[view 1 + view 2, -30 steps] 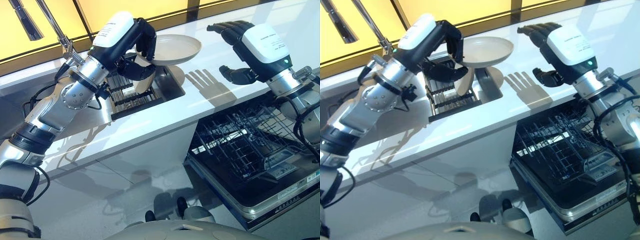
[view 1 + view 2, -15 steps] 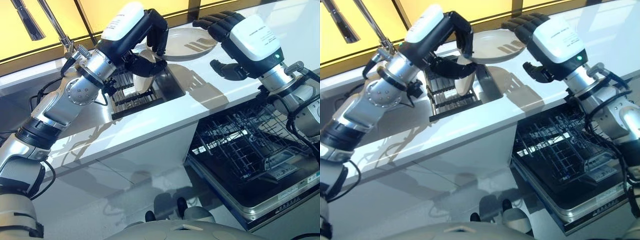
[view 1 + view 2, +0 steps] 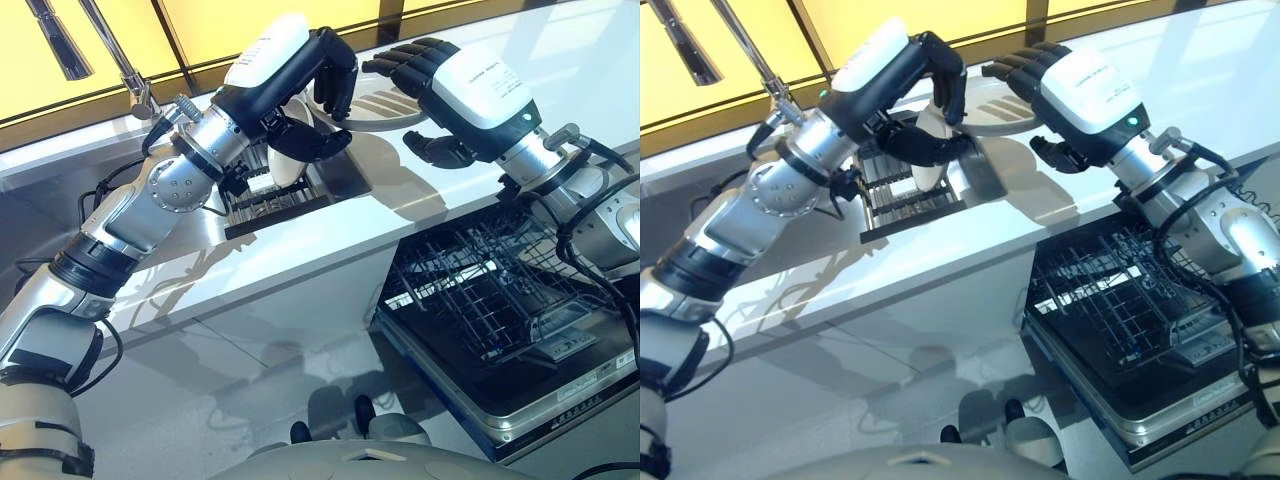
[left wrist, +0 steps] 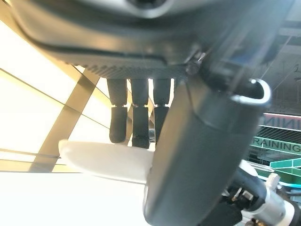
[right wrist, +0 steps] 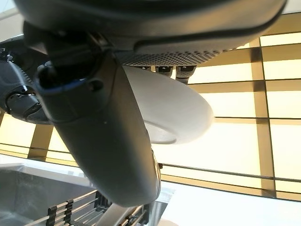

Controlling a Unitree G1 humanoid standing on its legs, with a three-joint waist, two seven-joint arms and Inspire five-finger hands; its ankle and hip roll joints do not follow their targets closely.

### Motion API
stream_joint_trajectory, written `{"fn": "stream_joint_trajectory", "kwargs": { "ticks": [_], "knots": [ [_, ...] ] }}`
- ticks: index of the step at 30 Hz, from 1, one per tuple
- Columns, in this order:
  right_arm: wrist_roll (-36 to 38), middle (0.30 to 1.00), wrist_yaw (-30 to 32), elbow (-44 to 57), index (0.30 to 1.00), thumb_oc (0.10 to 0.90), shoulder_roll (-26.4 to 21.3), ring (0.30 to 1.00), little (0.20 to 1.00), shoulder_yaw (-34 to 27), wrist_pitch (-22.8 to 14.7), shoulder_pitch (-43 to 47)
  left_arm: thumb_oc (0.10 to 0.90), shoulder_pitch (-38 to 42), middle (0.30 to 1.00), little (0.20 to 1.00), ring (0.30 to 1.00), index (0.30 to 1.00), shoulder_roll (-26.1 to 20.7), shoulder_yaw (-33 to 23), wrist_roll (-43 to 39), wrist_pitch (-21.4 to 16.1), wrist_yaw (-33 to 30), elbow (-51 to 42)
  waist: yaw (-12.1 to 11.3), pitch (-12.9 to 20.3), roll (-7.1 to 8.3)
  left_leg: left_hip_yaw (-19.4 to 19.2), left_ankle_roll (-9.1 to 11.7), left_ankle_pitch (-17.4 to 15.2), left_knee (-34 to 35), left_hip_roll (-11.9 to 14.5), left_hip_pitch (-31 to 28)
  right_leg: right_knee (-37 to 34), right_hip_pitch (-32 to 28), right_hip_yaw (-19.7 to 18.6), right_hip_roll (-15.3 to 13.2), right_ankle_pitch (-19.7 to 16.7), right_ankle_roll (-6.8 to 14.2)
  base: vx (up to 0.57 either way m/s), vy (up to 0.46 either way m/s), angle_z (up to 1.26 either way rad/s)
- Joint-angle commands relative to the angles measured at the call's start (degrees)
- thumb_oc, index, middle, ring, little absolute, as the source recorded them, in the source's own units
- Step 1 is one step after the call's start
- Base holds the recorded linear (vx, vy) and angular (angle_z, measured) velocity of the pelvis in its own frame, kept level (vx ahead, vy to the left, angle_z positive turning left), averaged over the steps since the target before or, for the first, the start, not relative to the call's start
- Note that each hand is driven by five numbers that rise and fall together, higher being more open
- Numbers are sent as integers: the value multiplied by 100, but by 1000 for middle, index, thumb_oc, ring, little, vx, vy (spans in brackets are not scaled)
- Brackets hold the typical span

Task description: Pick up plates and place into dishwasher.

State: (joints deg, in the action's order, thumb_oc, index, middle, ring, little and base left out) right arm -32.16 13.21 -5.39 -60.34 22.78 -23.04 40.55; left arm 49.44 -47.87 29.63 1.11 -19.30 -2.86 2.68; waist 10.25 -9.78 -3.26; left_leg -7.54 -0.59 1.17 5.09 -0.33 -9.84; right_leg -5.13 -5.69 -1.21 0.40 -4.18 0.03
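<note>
A white plate [image 3: 385, 112] hangs level above the sink's right edge. My left hand [image 3: 325, 80] is shut on its left rim, fingers curled over the top and thumb underneath; the left wrist view shows those fingers on the plate [image 4: 103, 160]. My right hand [image 3: 470, 90] has come in from the right, with straight fingers [image 3: 400, 62] lying over the plate's top and its thumb [image 3: 435, 150] below the rim, apart from it. In the right wrist view the plate [image 5: 174, 113] sits between fingers and thumb. The open dishwasher's wire rack [image 3: 480, 290] lies low at the right.
Another white plate [image 3: 285, 165] stands on edge in the black drying rack [image 3: 270, 195] inside the sink. A white counter [image 3: 300, 250] runs across the scene, with a faucet [image 3: 120, 65] at the back left. The dishwasher door [image 3: 560, 395] is folded down.
My left hand has carried the plate to the right and a little higher. My right hand has moved left, and its fingers now cover the plate's top.
</note>
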Motion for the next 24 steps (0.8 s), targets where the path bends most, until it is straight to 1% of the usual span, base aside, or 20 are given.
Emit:
{"fn": "stream_joint_trajectory", "kwargs": {
  "ticks": [1, 2, 3, 4, 11, 16, 18, 24],
  "knots": [
    [233, 811, 313, -128, 811, 696, 264, 811, 796, -13, -31, 916, 100, 1098, 300, 200, 300, 300, 193, 84, -557, -387, -266, 204, -117, 702, 143, 207, -109, -547, -154, -215, 40, 595, 92, 115, 228, 676, 451, 0, 0, 0],
    [224, 316, 309, -114, 316, 119, 266, 316, 219, 12, -40, 943, 100, 1102, 300, 200, 300, 300, 209, 96, -556, -376, -271, 214, -113, 704, 142, 206, -109, -546, -151, -216, 38, 592, 90, 109, 229, 674, 452, 0, 0, 0],
    [220, 316, 302, -105, 316, 119, 269, 316, 219, 19, -47, 949, 100, 1092, 300, 200, 300, 300, 215, 95, -548, -385, -272, 222, -113, 704, 142, 204, -108, -546, -154, -216, 40, 593, 91, 107, 229, 674, 453, 0, 0, 0],
    [229, 300, 246, -81, 300, 100, 263, 300, 200, 26, -72, 950, 100, 1084, 300, 200, 300, 300, 212, 92, -559, -380, -271, 221, -111, 709, 142, 199, -110, -551, -161, -217, 42, 591, 88, 104, 229, 676, 453, 0, 0, 0],
    [260, 300, 142, -163, 300, 100, 220, 300, 200, 114, -27, 1081, 100, 1114, 300, 200, 300, 300, 208, 82, -571, -416, -274, 254, -129, 707, 159, 183, -108, -548, -159, -205, 42, 586, 84, 125, 218, 672, 457, 0, 0, 0],
    [146, 300, 186, -186, 300, 100, 191, 300, 200, 87, -65, 1044, 100, 1088, 300, 200, 300, 300, 177, 64, -509, -476, -258, 279, -130, 699, 163, 193, -114, -550, -148, -206, 37, 582, 81, 131, 221, 674, 456, 0, 0, 0],
    [-9, 300, 266, -176, 300, 100, 137, 300, 200, 98, -59, 1039, 100, 1097, 300, 200, 300, 300, 135, 79, -518, -432, -247, 228, -128, 695, 162, 200, -113, -544, -151, -207, 41, 588, 86, 133, 222, 673, 456, 0, 0, 0],
    [-136, 300, 322, -190, 300, 100, 81, 300, 200, 60, 6, 998, 100, 1061, 300, 200, 300, 300, 105, 68, -461, -385, -273, 210, -128, 693, 167, 208, -115, -544, -143, -208, 36, 589, 81, 134, 226, 680, 457, 0, 0, 0]
  ]
}}
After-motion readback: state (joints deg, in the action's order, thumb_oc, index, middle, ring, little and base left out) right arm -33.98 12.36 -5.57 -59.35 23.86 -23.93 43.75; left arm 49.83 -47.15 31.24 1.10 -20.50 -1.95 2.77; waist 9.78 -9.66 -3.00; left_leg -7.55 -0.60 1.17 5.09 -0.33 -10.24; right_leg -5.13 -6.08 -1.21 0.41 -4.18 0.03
